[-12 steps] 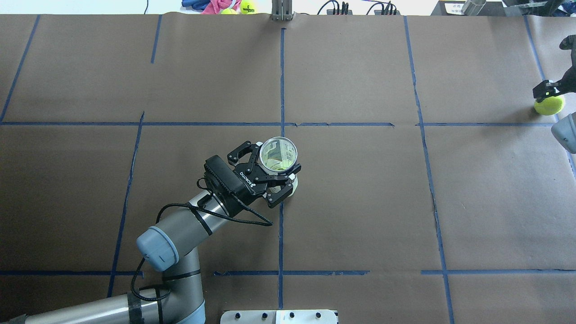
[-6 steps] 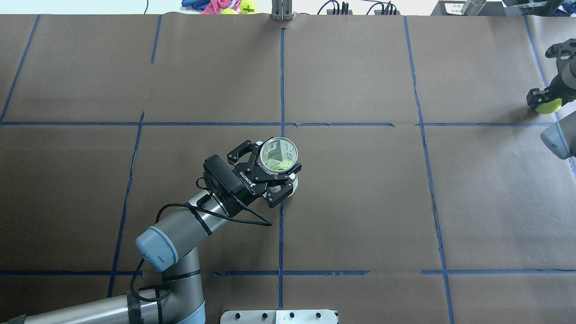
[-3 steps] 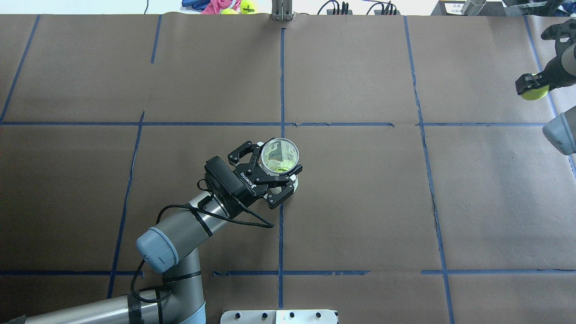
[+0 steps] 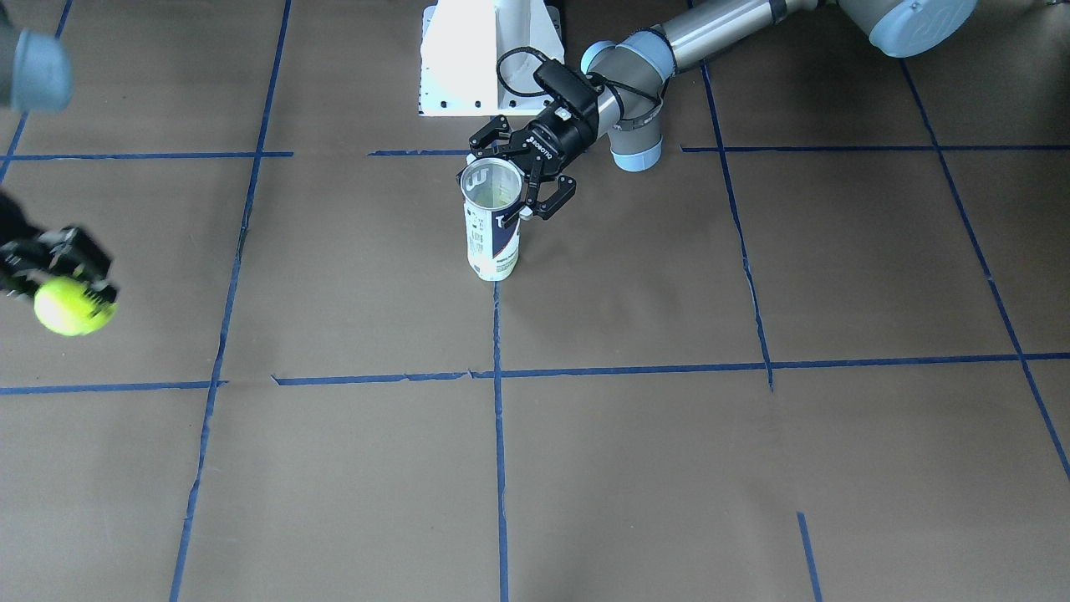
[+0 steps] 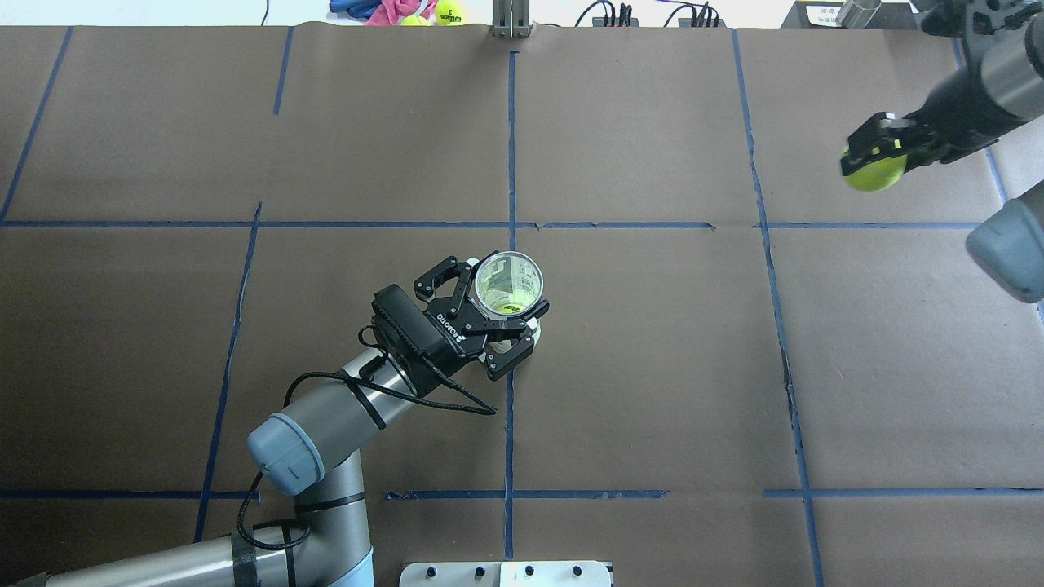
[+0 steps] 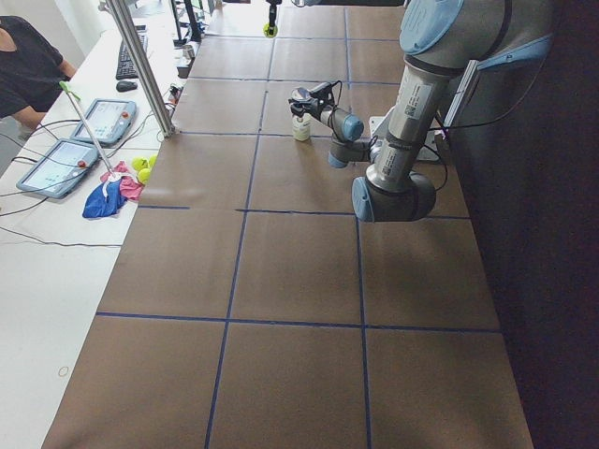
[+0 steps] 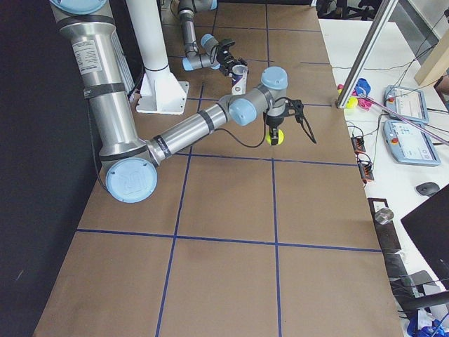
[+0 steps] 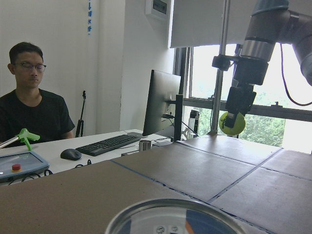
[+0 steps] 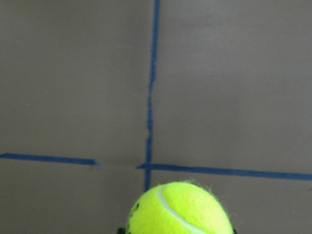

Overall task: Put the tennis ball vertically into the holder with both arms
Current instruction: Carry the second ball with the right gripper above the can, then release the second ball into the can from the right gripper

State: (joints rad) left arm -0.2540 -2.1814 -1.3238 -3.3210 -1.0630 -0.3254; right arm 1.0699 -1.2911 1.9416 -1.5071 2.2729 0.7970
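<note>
overhead view: it's looking straight down the open mouth of the holder [image 5: 507, 282], which is standing upright near the middle of the table [image 5: 652, 367], right by a blue tape line [image 5: 510, 147]. Something yellow-green is showing through the bottom (can't tell what).
front view: this one's giving me the holder's side instead, white and navy label, base sitting on the paper.
left wrist cam: it's only catching the holder's rim at the bottom edge, the rest is cut off. Across the table my right arm is hanging the tennis ball [image 8: 232, 123] in the air. A person [image 8: 30, 109] is sitting at a desk beside a keyboard [image 8: 108, 144].
right wrist cam: just the top of the ball is poking up over a tape cross; my fingers are barely in frame.
left gripper [image 5: 499, 311]: I'm clamping the holder near its top, fingers closed against both sides.
right gripper [image 5: 877, 155]: I'm pinching the tennis ball between widely spread fingers, off the table, well apart from the holder, out toward my right end.
hard to make out: the front view is smearing the ball and my right gripper at its edge (motion blur).
</note>
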